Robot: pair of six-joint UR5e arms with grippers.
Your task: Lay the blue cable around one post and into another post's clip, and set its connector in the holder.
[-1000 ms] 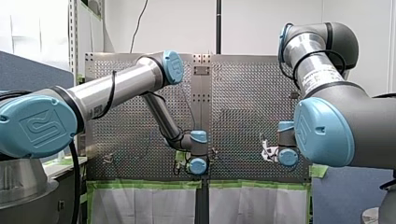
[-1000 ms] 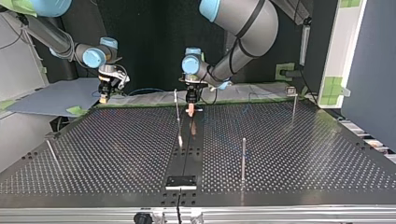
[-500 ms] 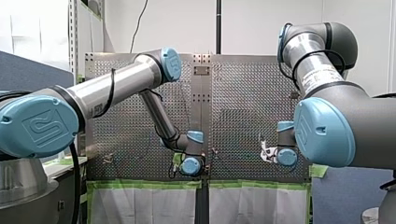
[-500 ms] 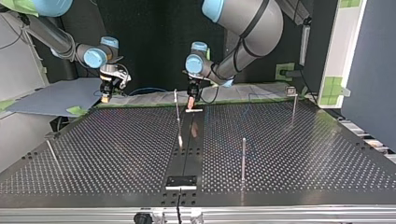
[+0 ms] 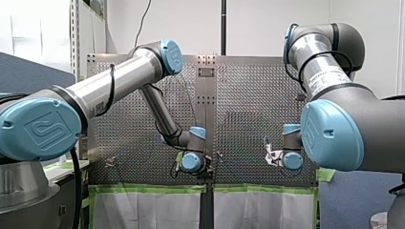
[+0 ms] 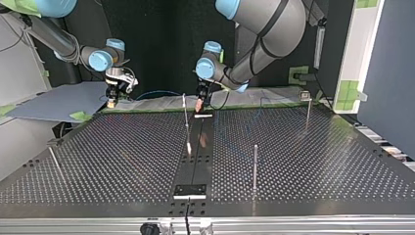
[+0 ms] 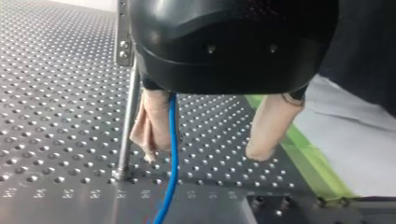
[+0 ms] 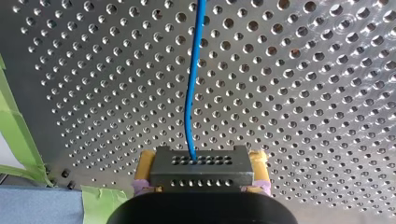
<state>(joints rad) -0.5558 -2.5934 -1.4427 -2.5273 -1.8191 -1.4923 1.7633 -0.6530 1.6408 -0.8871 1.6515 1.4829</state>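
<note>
In the right wrist view my right gripper (image 8: pixel 203 163) is shut with its yellow pads on a black connector (image 8: pixel 201 164). The blue cable (image 8: pixel 189 102) runs out of it, ahead over the perforated table. My left gripper (image 7: pixel 205 156) stands open, its beige-padded fingers (image 7: pixel 150 121) wide apart just above the table. The blue cable (image 7: pixel 173 140) hangs along the inner face of one finger, ungripped. A thin metal post (image 7: pixel 128 116) stands just outside that finger. In the top view my left gripper (image 6: pixel 200 103) hovers by the middle post (image 6: pixel 185 115), and my right gripper (image 6: pixel 111 100) is at the far left edge.
More posts stand on the table: one at the front right (image 6: pixel 255 166), one with a clip at the far right (image 6: pixel 307 110), a leaning one at the left (image 6: pixel 54 159). A black holder (image 6: pixel 190 191) sits at the near middle edge. Green tape (image 7: pixel 308 158) lines the table's edge.
My left gripper has lifted and drawn back toward the table's taped edge, shifting left in the front view. My right arm has stayed still, holding the connector.
</note>
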